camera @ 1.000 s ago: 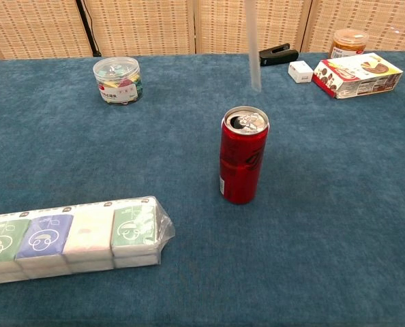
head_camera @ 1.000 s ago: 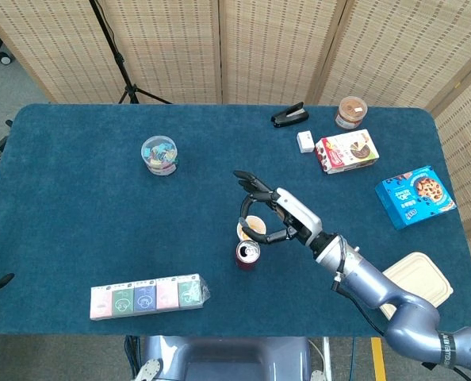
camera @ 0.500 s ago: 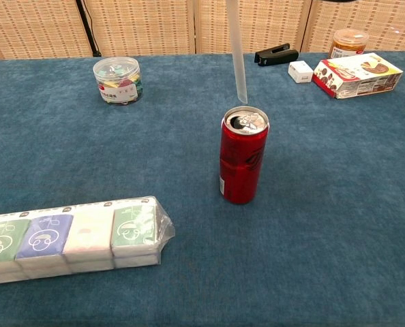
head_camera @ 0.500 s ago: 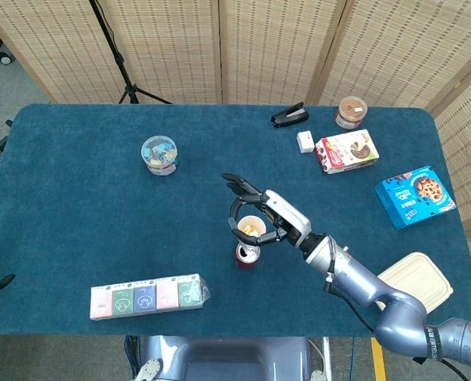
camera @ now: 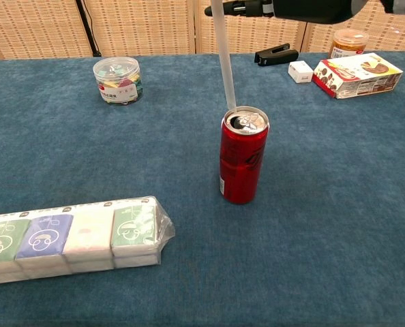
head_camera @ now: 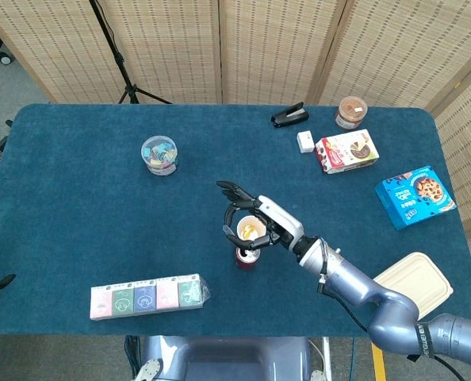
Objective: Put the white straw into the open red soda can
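The open red soda can (camera: pixel 243 161) stands upright mid-table; from the head view only its top (head_camera: pixel 246 255) shows under the hand. My right hand (head_camera: pixel 251 221) hovers just above the can and pinches the white straw (camera: pixel 223 58), which hangs nearly upright, leaning slightly left at its top. The straw's lower tip meets the can's back-left rim; whether it is inside the opening I cannot tell. In the chest view only the underside of the right hand (camera: pixel 291 8) shows at the top edge. The left hand shows only its fingertips, at the left edge of the head view.
A row of tissue packs (camera: pixel 73 238) lies front left. A clear jar of clips (camera: pixel 118 79) stands back left. A black stapler (camera: pixel 276 53), snack box (camera: pixel 356 73), blue cookie box (head_camera: pixel 415 196) and beige container (head_camera: pixel 414 282) sit to the right.
My right hand has moved left and down over the can. The straw's tip has dropped from well above and behind the can to its rim.
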